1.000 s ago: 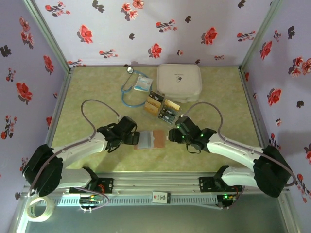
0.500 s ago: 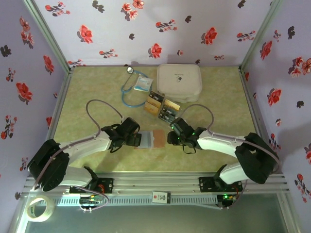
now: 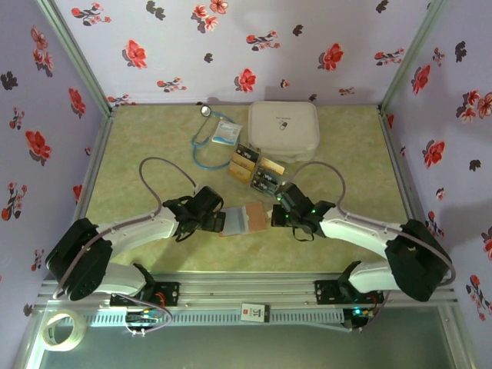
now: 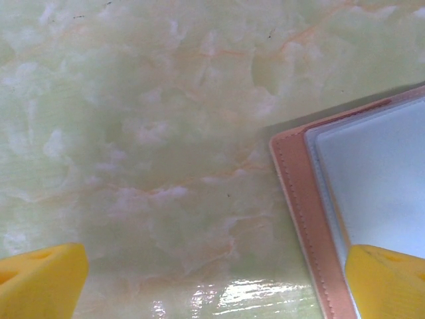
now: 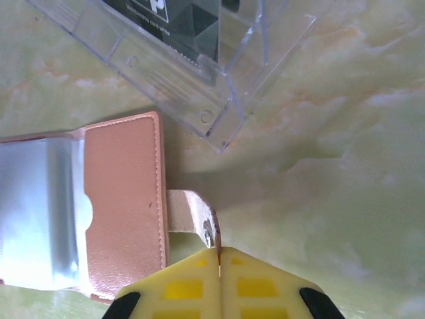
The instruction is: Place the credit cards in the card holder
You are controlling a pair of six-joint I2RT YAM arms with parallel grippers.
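Right gripper (image 5: 219,260) was seen clenched on the snap tab (image 5: 189,212) of the card holder (image 5: 123,206), with only the tab's tip pinched between the yellow fingers. Left gripper (image 4: 214,282) was spread wide at the holder's opposite end and nothing was held by it. One finger (image 4: 388,279) was placed over the corner of a clear pocket, though contact could not be judged. The holder was laid open, pockets up, on the table (image 4: 133,133) between the two arms. The credit cards (image 3: 257,171) were kept in a clear tray (image 5: 219,100) just beyond the holder, and no card was seen in a pocket.

So shallow a pinch could be lost if the tab were pulled. With the far end unclamped, the whole holder might be dragged or its flap folded over. The tray, so close by, could be knocked by the right wrist.
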